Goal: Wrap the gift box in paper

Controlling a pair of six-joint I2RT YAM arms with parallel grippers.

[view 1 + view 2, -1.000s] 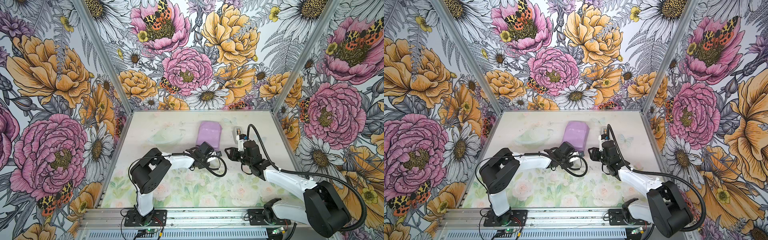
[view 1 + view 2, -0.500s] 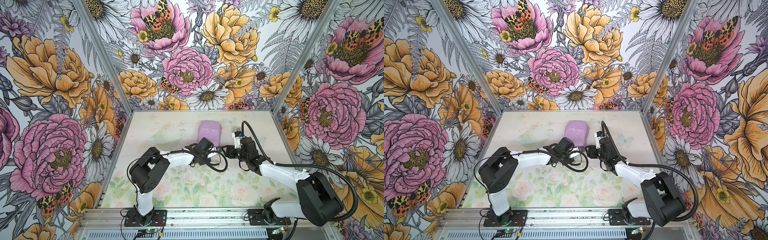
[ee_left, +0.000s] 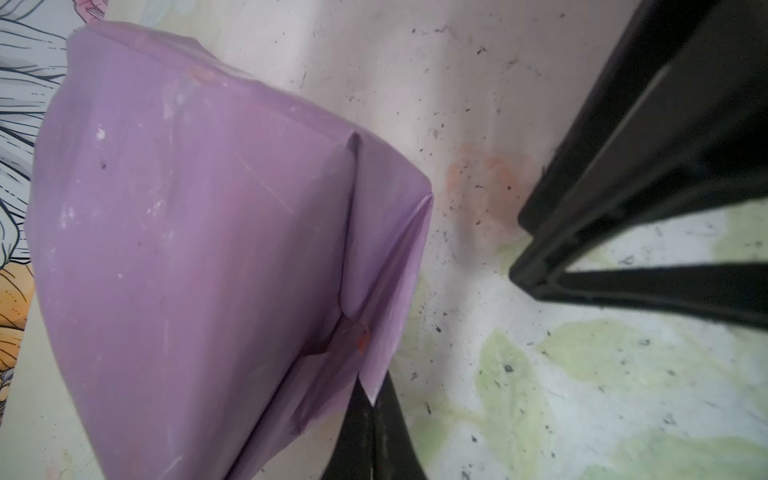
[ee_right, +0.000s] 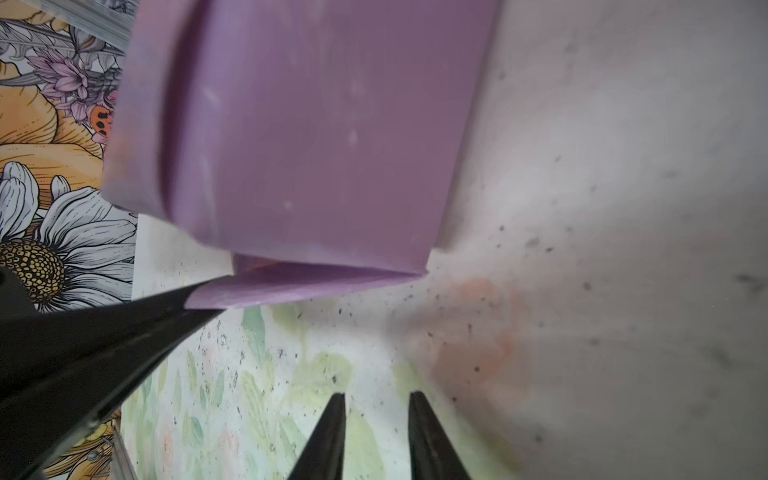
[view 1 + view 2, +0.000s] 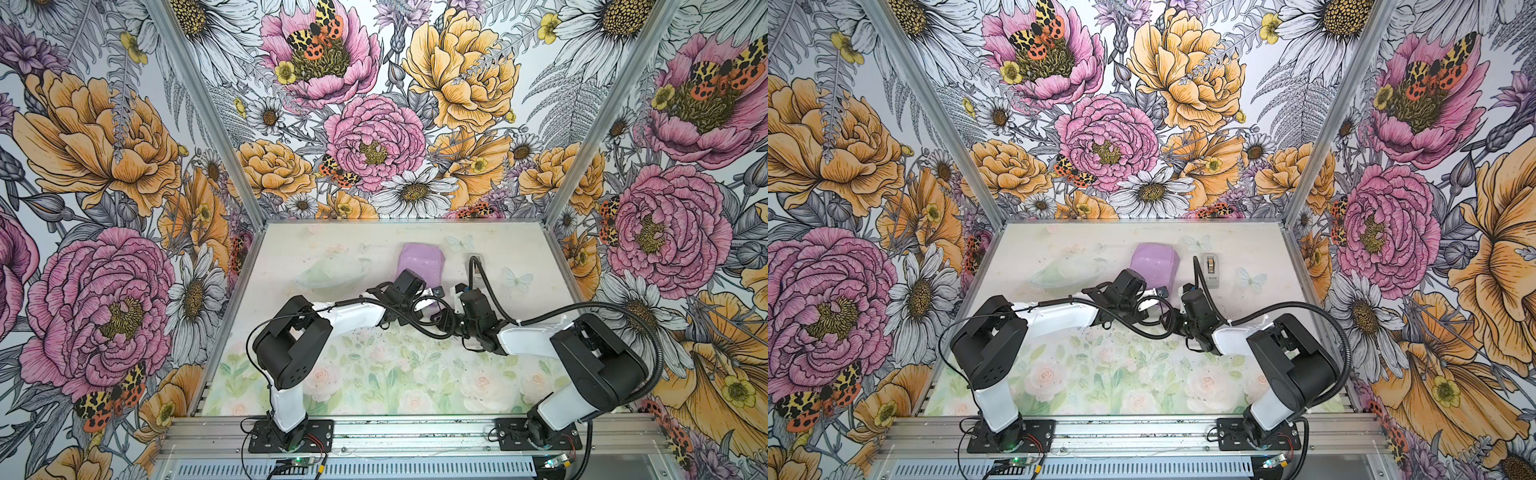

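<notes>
The gift box [image 5: 420,264] lies at the back middle of the table, covered all over by the lilac paper [image 3: 199,249], so none of its own surface shows. At its near end a folded flap [image 4: 291,286] of the paper sticks out. My left gripper [image 3: 372,401] is shut on that flap's corner, as also shows in both top views [image 5: 1162,292]. My right gripper [image 4: 377,397] hovers just off the box's near right corner [image 5: 459,289]. Its jaws are a narrow gap apart with only the table between them.
A small grey tape dispenser [image 5: 1209,270] stands right of the box, partly behind my right arm's cable. The floral walls [image 5: 374,137] close off the back and both sides. The two arms nearly meet in front of the box.
My right gripper has moved left toward the box's near end and its jaws have narrowed. The left gripper has kept its hold on the paper flap.
</notes>
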